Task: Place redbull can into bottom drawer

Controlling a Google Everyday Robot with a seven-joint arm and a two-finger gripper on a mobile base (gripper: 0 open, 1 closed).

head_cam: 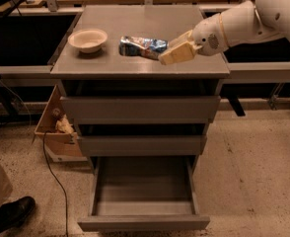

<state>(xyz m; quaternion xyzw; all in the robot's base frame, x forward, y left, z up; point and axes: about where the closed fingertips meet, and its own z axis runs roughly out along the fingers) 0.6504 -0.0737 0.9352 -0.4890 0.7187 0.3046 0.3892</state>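
The redbull can (141, 47), a crumpled silver-and-blue can, lies sideways just over the top of the grey cabinet (110, 65), right of centre. My gripper (173, 54) comes in from the right on the white arm and is shut on the can's right end. The bottom drawer (143, 222) is pulled open at the foot of the cabinet, and its inside shows nothing in it. The two shallower drawers above it are closed.
A white bowl (88, 39) stands on the cabinet top at the left. A cardboard box (56, 127) with a cable sits on the floor left of the cabinet. A person's shoe (9, 215) is at the lower left. Tables stand behind.
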